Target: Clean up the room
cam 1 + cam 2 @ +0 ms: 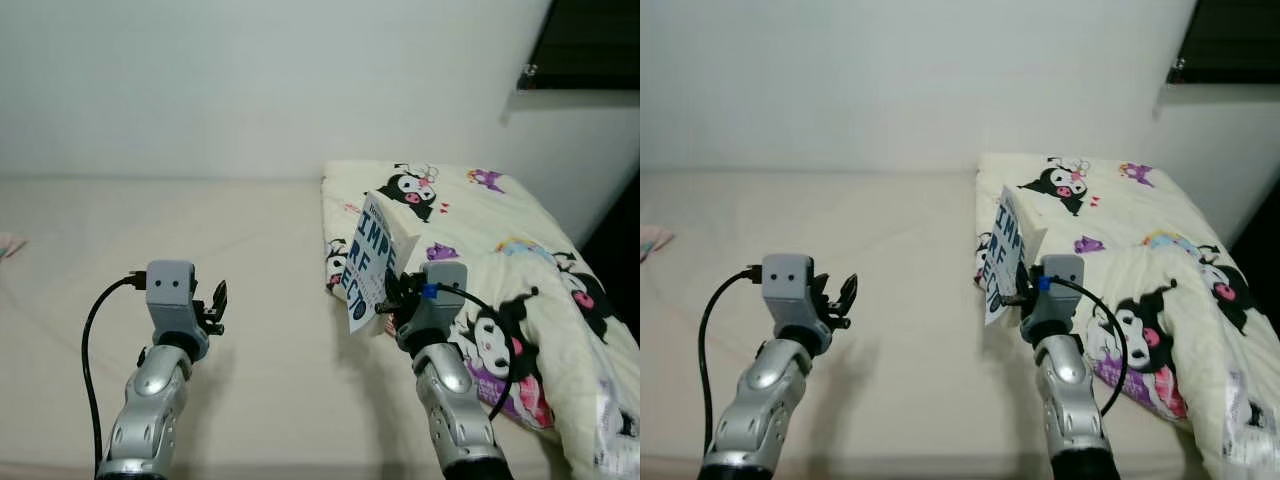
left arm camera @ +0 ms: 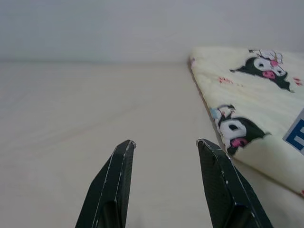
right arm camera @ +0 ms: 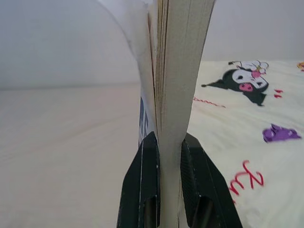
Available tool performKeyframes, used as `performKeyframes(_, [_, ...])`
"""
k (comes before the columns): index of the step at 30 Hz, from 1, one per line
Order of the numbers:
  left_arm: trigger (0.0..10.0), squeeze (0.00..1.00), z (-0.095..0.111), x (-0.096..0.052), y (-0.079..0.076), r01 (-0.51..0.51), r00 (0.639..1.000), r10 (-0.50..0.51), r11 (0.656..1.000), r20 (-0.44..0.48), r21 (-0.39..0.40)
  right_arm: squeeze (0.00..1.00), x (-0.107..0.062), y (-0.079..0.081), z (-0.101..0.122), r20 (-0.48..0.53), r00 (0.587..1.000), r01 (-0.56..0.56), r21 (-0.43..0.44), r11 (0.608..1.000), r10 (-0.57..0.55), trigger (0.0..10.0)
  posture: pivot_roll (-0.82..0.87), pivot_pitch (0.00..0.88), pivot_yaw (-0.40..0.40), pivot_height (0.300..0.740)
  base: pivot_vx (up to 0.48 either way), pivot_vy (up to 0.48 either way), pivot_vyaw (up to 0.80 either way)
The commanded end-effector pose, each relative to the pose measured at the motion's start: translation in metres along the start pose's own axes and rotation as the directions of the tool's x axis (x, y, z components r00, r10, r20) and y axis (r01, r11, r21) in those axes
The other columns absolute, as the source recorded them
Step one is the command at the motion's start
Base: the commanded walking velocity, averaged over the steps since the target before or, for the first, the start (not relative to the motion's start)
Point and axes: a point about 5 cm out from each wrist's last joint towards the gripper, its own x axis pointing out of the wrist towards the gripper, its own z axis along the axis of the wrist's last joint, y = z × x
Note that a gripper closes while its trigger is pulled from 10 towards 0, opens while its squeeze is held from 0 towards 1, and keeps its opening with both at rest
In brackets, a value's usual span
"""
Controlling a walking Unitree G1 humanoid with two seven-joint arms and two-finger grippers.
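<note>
- We've got a book (image 1: 370,262) up in the air here, a white cover with big dark blue block letters, standing nearly upright and leaning a little, over the near left edge of the patterned blanket (image 1: 500,260).
- The right gripper (image 3: 166,147) is clamped on it: in the right wrist view the two black fingers (image 3: 142,185) press either side of the page block, cream page edges running straight up between them.
- The cover bows away from the pages on one side in that wrist view, a curl of white with a slice of blue print below it.
- The left gripper (image 2: 165,142) hangs over the bare cream bed sheet (image 1: 250,300), fingers spread apart with nothing between them.
- The blanket is pale yellow with black-and-white cartoon characters and small purple and pink figures, lying crumpled on the right side of the bed.
- We can read only part of the lettering on the cover; the lower lines bend away and the rest is too angled to make out.
- The book's bottom edge shows to the left of the right gripper in the head views.
- A dark window corner (image 1: 585,45) is cut off at upper right.
</note>
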Motion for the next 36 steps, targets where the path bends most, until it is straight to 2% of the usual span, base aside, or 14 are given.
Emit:
performKeyframes(1, [10.0,0.00,0.001,-0.001,-0.003,0.002,1.000,-0.002,1.000,0.009,-0.009,0.00,-0.001,0.002,0.007,0.047,0.999,-0.015,-0.022,1.000,0.016,10.0,0.02,0.000,-0.042,0.729,0.000,0.000,0.00])
performKeyframes(6, [10.0,0.00,0.001,-0.002,-0.004,0.013,1.000,-0.014,1.000,0.009,0.013,0.00,-0.002,0.006,0.003,0.026,0.999,-0.038,-0.048,0.998,0.039,10.0,0.02,0.000,-0.042,0.740,0.000,0.000,0.00])
performKeyframes(10, [10.0,0.00,0.000,-0.003,-0.004,0.024,1.000,-0.024,0.999,-0.003,0.024,0.00,0.000,0.008,-0.011,-0.063,0.998,-0.024,-0.068,0.997,0.020,10.0,0.02,0.000,-0.044,0.740,0.000,0.000,0.00])
performKeyframes(27, [10.0,0.00,0.000,-0.001,-0.005,0.035,0.999,-0.034,0.998,-0.011,0.054,0.00,-0.003,0.009,-0.011,-0.047,0.998,-0.054,-0.053,0.997,0.052,10.0,0.02,0.000,-0.041,0.740,0.000,0.000,0.00])
performKeyframes(36, [10.0,0.00,0.001,-0.001,-0.003,0.030,0.999,-0.029,0.999,-0.014,0.026,0.00,-0.001,0.011,-0.011,-0.053,0.997,-0.057,-0.058,0.997,0.054,10.0,0.02,0.000,-0.038,0.740,0.000,0.000,0.00])
